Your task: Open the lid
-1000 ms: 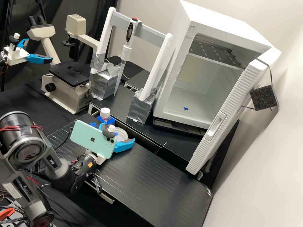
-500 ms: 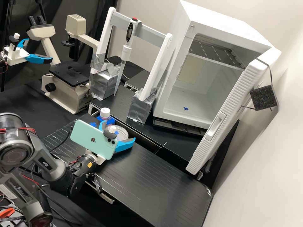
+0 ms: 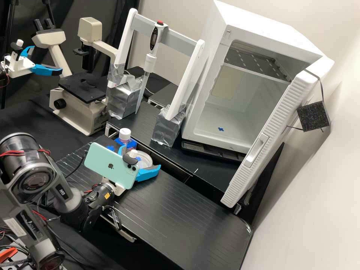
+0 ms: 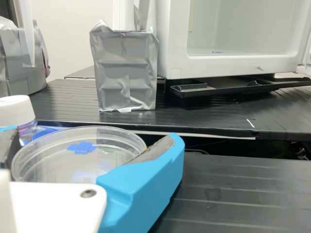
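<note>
Lid (image 4: 109, 160), clear and round, marked with blue tape (image 4: 81, 147), seen near the far edge of the desk (image 3: 176, 210), flanked by the hand (image 3: 140, 157), whether spread or pinching cannot be told, capped bottle (image 3: 124, 138) nearby.

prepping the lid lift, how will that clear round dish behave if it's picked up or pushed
The clear round dish looks like thin, see-through plastic, so it is probably light and fairly stiff, though a hard squeeze might crack it. Its smooth curved wall could slip. Low and wide, it would likely slide rather than tip.
</note>
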Controlling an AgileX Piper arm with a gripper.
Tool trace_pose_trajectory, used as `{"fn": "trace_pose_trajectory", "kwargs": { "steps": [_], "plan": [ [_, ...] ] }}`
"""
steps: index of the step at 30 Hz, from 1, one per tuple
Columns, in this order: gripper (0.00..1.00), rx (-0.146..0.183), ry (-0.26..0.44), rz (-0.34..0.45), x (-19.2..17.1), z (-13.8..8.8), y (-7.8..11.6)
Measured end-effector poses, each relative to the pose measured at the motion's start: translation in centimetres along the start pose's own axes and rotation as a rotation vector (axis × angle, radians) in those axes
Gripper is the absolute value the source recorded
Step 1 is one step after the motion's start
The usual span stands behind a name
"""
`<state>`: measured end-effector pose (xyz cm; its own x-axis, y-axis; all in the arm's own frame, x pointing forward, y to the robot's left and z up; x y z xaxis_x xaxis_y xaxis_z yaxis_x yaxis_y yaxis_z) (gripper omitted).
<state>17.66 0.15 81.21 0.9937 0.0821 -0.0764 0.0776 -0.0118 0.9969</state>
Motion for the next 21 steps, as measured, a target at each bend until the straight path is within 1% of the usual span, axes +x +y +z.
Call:
{"fn": "trace_pose_trajectory", "kwargs": {
  "steps": [1,2,16,21],
  "plan": [
    [0.0,-0.001,-0.001,0.001,-0.01,0.02,0.02],
    [1.0,-0.001,-0.001,0.001,-0.01,0.02,0.02],
    [1.0,-0.002,-0.001,0.003,-0.01,0.03,0.04],
    [1.0,-0.008,-0.014,0.025,-0.17,0.21,0.44]
  ]
}}
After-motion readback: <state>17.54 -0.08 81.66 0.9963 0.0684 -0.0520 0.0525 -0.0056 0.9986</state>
